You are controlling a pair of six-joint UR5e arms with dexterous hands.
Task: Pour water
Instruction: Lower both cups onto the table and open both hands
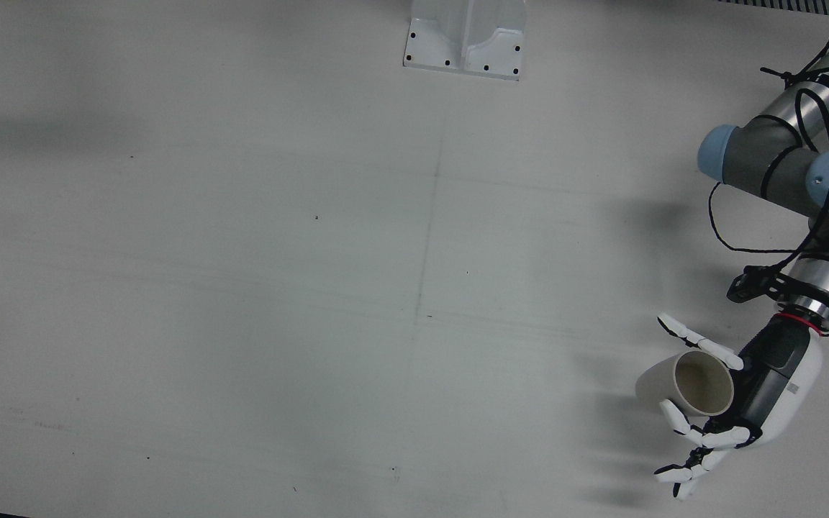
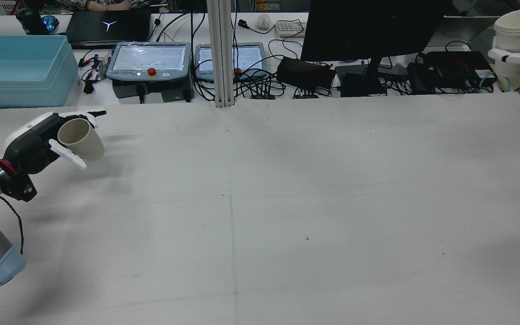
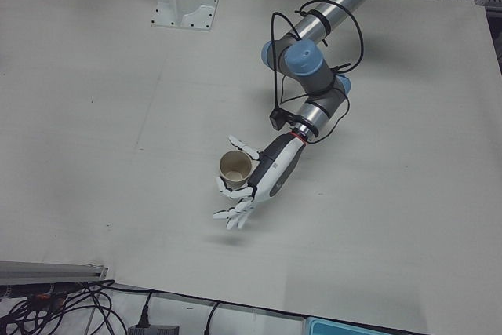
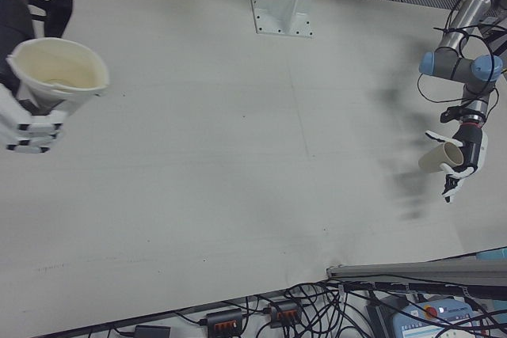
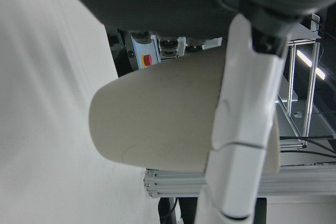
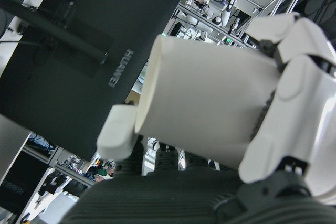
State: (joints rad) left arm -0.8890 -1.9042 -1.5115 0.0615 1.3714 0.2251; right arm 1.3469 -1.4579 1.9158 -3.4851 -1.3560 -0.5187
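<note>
Cropping right robot hand (image 2: 513, 56), cup (image 2: 519, 29).

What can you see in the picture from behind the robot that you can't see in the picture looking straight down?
Only the rear view shows the right hand holding a second cup high at the far right, plus the blue bin and the monitor beyond the table. Only the front view shows the white pedestal base. Both show the left hand gripping a tilted paper cup above the bare table.

Two cups (image 2: 81, 140) (image 2: 518, 28), apparently; two hands (image 2: 39, 137) (image 2: 515, 56)
</note>
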